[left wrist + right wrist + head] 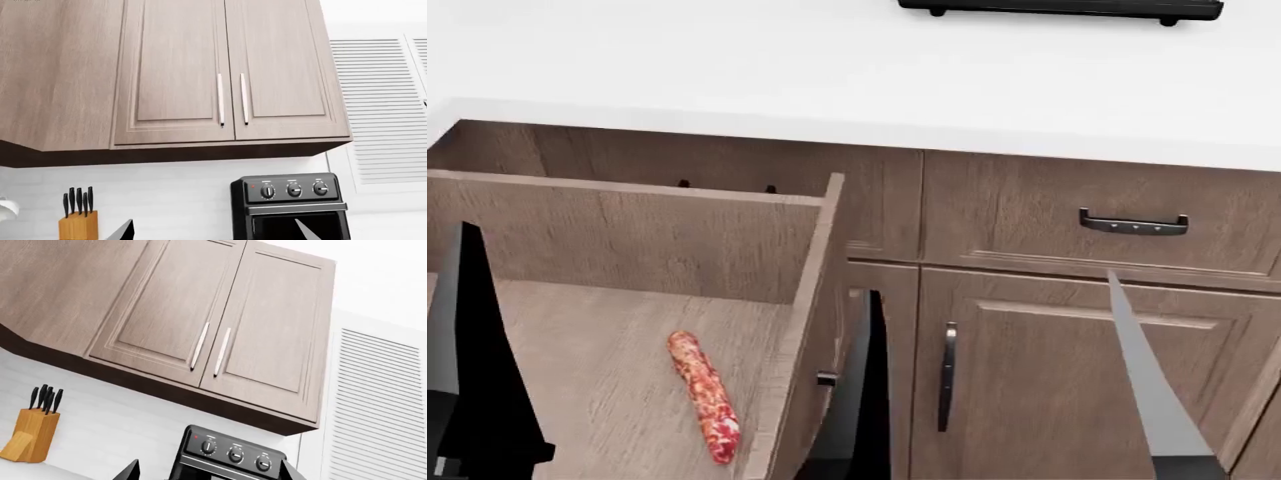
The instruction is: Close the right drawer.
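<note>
While both tools, left tool [654, 400] and right tool [1001, 390], stand apart and empty, the left drawer [614, 330] looks heavy and stiff; push its front.

- Bright, even, flat light in all three views; everything is sharp, with no blur and no edge distortion.
- The white countertop [827, 70] is nearly blown out across the head view's top.
- Soft shadow lies under the wall cabinets [200, 75].

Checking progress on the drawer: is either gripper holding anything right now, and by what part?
Nothing is held. Both grippers' fingers are spread with only air between them, and the open drawer is untouched.
</note>
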Controlling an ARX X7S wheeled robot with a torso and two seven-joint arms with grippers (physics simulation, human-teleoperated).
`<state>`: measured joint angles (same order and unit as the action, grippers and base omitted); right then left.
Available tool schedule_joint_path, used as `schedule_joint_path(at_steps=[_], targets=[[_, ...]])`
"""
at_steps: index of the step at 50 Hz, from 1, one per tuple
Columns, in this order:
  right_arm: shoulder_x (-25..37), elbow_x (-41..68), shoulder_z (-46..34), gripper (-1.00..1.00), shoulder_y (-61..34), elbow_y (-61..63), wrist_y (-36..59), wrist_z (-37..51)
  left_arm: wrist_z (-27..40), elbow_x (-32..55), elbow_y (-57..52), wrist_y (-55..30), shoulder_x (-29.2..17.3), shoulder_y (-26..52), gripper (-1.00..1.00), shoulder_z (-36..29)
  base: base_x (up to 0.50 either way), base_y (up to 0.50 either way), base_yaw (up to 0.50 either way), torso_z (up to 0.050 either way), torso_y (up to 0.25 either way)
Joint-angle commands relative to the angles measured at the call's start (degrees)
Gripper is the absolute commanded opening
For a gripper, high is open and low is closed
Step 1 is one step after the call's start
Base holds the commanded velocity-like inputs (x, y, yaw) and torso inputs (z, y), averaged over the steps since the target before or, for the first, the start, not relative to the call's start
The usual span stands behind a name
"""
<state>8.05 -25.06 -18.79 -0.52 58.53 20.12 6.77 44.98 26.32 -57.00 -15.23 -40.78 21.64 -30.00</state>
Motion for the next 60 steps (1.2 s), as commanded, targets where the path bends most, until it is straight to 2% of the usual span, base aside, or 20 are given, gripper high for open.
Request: schedule_joint_path(at_steps=[1, 27, 48, 60], targets=[[-0.2, 0.1, 0.1, 1.00, -0.1, -0.1, -0.1, -0.3, 0.3, 0.2, 0.0, 0.1, -0.2, 0.2, 1.00, -0.2, 0.49, 0.05, 0.00, 0.000, 0.000], [-0.1, 0.6, 0.1, 1.00, -0.9, -1.5, 0.1, 0.1, 1.2, 0.0, -0.6, 0.2, -0.9, 0.5, 1.00, -1.1, 0.48, 0.05, 0.00, 0.000, 0.000], [-0.4, -0.1, 0.0, 1.00, -1.2, -0.9, 2.3, 0.6, 1.4, 0.4, 0.0, 1.0, -1.2, 0.9, 1.00, -1.4, 0.00, 0.00, 0.00, 0.000, 0.000], [-0.8, 2.4, 5.5, 1.00, -3.1, -1.2, 5.0, 1.7, 1.8, 0.2, -0.2, 0.8, -1.3, 1.1, 1.00, -2.0, 0.00, 0.00, 0.00, 0.000, 0.000]])
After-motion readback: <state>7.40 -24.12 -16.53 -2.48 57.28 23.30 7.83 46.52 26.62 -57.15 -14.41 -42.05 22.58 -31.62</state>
